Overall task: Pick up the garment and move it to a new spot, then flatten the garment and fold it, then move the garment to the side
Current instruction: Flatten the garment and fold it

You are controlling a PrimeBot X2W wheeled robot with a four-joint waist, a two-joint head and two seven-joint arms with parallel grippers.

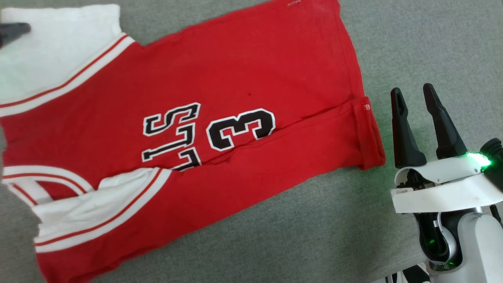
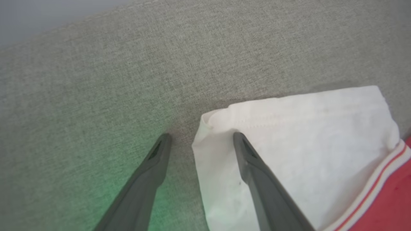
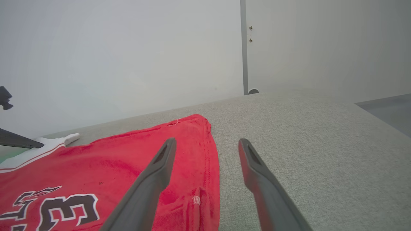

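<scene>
The garment (image 1: pixel 220 90), a red jersey with white sleeves, striped trim and a black number 3, lies spread on the grey cloth surface (image 1: pixel 314 236); its near long side is folded over the chest. My right gripper (image 1: pixel 412 94) stands open just right of the hem, fingers apart and empty; in the right wrist view the hem (image 3: pixel 205 166) lies between the fingers. My left gripper (image 2: pixel 200 138) is open over the far white sleeve (image 2: pixel 305 138), one finger above the sleeve, the other above bare cloth. A dark fingertip (image 1: pixel 15 29) shows at the upper left.
The grey surface stretches bare to the right of the jersey (image 3: pixel 305 134) and ends at an edge before a pale wall (image 3: pixel 128 57). A vertical grey strip (image 3: pixel 244 48) runs down the wall. Lower floor shows at the far right (image 3: pixel 388 109).
</scene>
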